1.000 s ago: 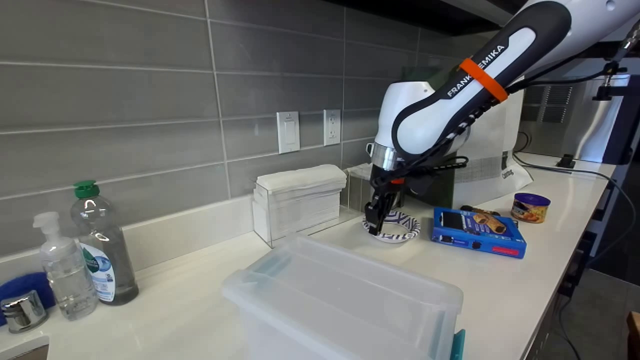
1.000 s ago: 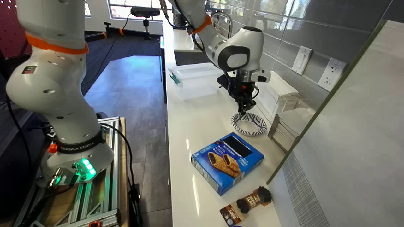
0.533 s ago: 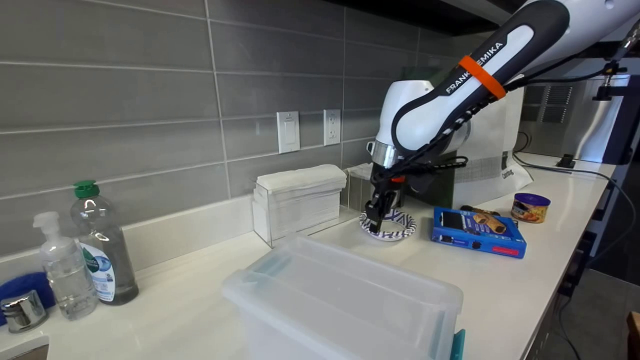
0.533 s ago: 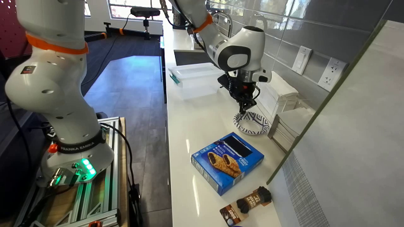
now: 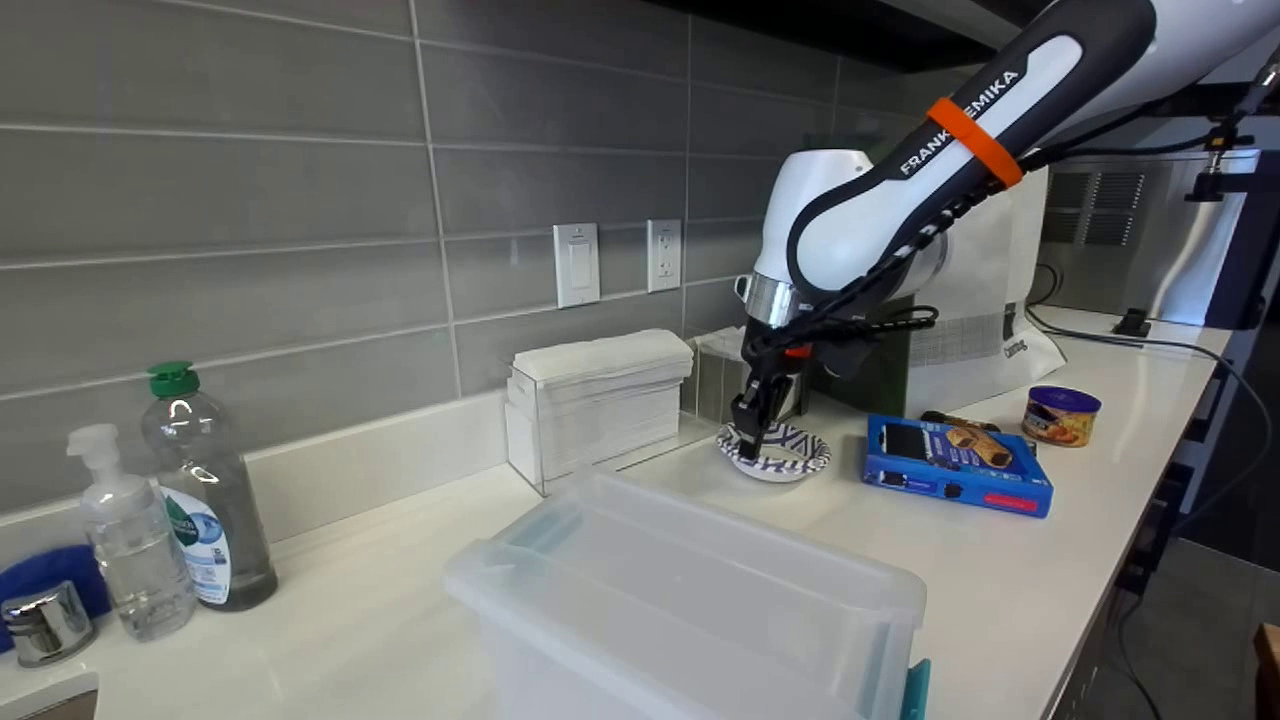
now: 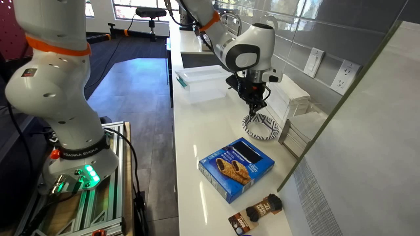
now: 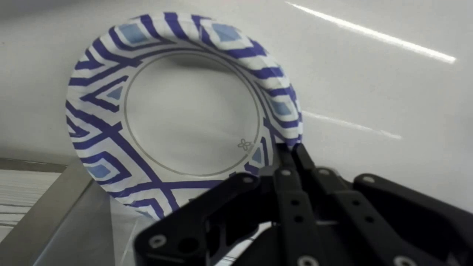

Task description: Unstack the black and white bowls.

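One black and white patterned bowl (image 7: 192,111) shows in the wrist view, purple-blue and white up close. It is also in both exterior views (image 5: 805,445) (image 6: 262,131), low over the counter beside the napkin holder. My gripper (image 7: 291,148) is shut on the bowl's rim, with one finger inside and one outside. The gripper also shows at the bowl's rim in both exterior views (image 5: 748,450) (image 6: 252,114). The bowl looks slightly tilted, its gripped side higher. Only one bowl rim shows; I cannot tell whether another bowl is nested under it.
A blue snack box (image 6: 236,168) lies near the bowl. A boot-lace pack (image 6: 256,213) and a purple-lidded can (image 5: 1060,417) are farther along. A lidded clear bin (image 5: 690,590) stands on the other side. The napkin holder (image 5: 600,400) and tiled wall stand close behind the bowl.
The bowl has shifted slightly, toward the napkin holder side. In the last half second the gripper has risen a little, and the gripped rim has risen with it.
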`<action>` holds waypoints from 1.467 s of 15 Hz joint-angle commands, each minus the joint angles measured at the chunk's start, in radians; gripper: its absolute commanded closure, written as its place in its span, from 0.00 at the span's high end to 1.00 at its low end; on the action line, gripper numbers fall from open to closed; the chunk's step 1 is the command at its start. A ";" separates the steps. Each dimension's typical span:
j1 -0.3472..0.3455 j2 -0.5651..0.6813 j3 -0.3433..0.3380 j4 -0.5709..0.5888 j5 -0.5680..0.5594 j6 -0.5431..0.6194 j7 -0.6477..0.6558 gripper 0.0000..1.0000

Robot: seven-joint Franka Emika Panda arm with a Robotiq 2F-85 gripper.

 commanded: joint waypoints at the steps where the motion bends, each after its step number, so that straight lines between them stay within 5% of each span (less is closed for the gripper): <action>1: 0.005 -0.077 -0.004 -0.084 -0.007 0.017 0.004 0.02; 11: 0.026 -0.200 -0.026 -0.201 -0.167 0.093 0.051 0.01; 16: 0.037 -0.248 -0.060 -0.204 -0.577 0.118 0.231 0.01; 22: 0.081 -0.268 -0.006 -0.195 -1.050 0.042 0.459 0.01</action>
